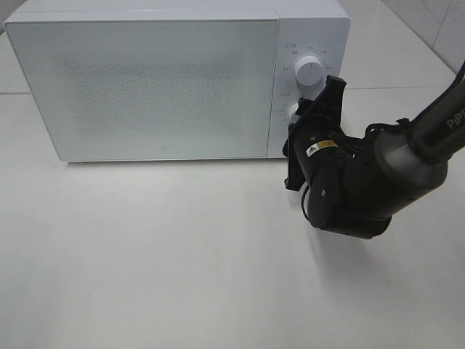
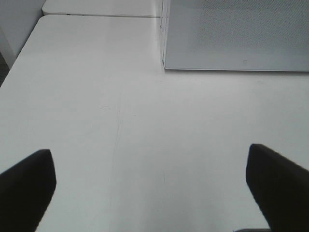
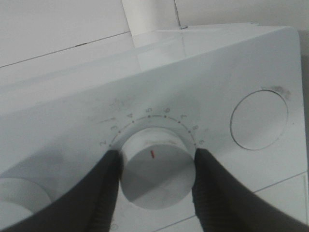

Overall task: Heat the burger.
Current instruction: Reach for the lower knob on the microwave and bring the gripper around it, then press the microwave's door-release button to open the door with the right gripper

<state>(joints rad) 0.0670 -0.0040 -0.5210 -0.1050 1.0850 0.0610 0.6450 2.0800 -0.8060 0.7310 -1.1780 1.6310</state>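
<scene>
The burger is hidden; no view shows it. The white microwave point(image 1: 145, 80) stands at the back of the table with its frosted door closed. My right gripper point(image 1: 299, 115) is at the control panel, shut on the lower knob point(image 1: 293, 109). In the right wrist view my right gripper point(image 3: 157, 154) has one finger on each side of this white knob point(image 3: 154, 176), which has a red mark and numbers around it. My left gripper point(image 2: 152, 193) is open and empty over bare table, with the microwave's corner point(image 2: 236, 34) ahead of it. It is out of the high view.
A second, upper knob point(image 1: 309, 70) sits above the held one on the panel. A round recess point(image 3: 259, 120) shows beside the held knob. The white table point(image 1: 182, 254) stretches in front of the microwave.
</scene>
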